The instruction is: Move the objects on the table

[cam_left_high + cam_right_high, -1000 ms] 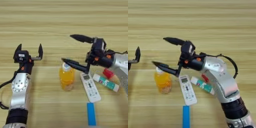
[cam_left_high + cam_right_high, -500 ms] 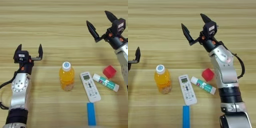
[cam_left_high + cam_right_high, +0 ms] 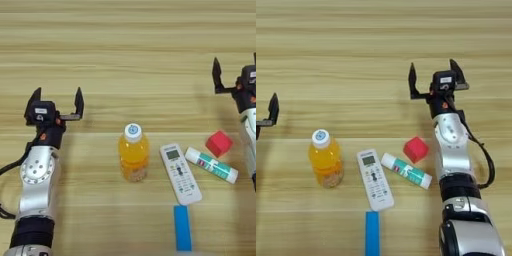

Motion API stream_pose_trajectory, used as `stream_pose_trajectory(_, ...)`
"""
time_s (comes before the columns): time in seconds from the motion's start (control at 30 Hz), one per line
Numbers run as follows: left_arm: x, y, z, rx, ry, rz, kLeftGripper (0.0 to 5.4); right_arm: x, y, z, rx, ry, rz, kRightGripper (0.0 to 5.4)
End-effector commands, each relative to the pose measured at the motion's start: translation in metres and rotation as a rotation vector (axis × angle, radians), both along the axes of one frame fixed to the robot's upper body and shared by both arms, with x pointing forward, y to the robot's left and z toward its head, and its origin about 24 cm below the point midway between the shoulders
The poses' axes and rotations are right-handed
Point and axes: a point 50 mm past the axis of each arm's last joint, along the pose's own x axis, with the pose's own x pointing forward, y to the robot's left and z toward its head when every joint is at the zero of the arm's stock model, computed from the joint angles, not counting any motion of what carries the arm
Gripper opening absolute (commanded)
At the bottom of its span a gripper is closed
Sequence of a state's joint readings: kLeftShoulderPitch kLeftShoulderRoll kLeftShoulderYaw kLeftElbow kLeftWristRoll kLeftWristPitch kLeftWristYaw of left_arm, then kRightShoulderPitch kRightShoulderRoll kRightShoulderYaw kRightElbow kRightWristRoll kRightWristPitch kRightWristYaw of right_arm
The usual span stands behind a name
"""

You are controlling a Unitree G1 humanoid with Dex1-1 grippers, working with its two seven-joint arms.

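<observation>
Since nothing is held at this moment, every item lies free on the worktop [image 3: 125, 45], and handling is a matter of judgement. The largest, the orange-drink bottle [image 3: 133, 159], stands upright near the middle, white cap on top; it looks full, so probably the heaviest piece, with a smooth rounded wall that could slip, and it would be best taken across the body below the shoulder. Just to its right lies the white remote control [image 3: 179, 173], flat, stiff and likely light; its long narrow sides offer the surest hold. Beside that, angled, lies the white-and-green tube [image 3: 211, 164], rigid and apt to roll, so a pinch across its middle seems wise. The red cube [image 3: 219, 143] sits just beyond the tube's middle, small, with flat faces that should seat well. A blue strip [image 3: 182, 228] lies below the remote.

The left gripper [image 3: 56, 102] hovers well left of the bottle, forearm reaching up from the near edge, jaws spread wide and empty. The right gripper [image 3: 437, 80] hangs beyond the cube, apart from it, jaws likewise spread and empty.
</observation>
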State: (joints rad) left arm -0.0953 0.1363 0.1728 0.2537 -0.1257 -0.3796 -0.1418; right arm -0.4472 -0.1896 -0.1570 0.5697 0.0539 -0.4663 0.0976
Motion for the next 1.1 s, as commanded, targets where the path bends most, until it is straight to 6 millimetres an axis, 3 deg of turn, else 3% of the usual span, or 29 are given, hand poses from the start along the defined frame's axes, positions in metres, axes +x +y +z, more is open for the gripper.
stream_pose_trajectory(0.03, 0.001, 0.004, 0.003, 0.005, -0.011, -0.003, 5.40, 0.003, 0.005, 0.001, 0.039, -0.027, 0.032, 5.37)
stream_pose_trajectory(0.3, 0.000, 0.005, 0.007, 0.009, -0.029, -0.022, 5.40, 0.005, 0.003, -0.001, 0.090, -0.033, 0.038, 5.37)
stream_pose_trajectory(0.5, -0.002, 0.005, 0.025, -0.010, -0.102, -0.090, 5.40, 0.005, 0.003, -0.002, 0.095, -0.033, 0.039, 5.37)
stream_pose_trajectory(0.6, -0.008, -0.004, 0.047, -0.096, -0.188, -0.223, 5.40, 0.006, 0.004, -0.002, 0.095, -0.032, 0.039, 5.37)
stream_pose_trajectory(0.77, -0.025, -0.024, 0.070, -0.038, -0.281, -0.451, 5.40, 0.006, 0.004, -0.003, 0.091, -0.033, 0.041, 5.37)
stream_pose_trajectory(1.1, -0.050, -0.048, 0.058, 0.047, -0.209, -0.781, 5.40, 0.005, 0.006, -0.003, 0.084, -0.034, 0.045, 5.37)
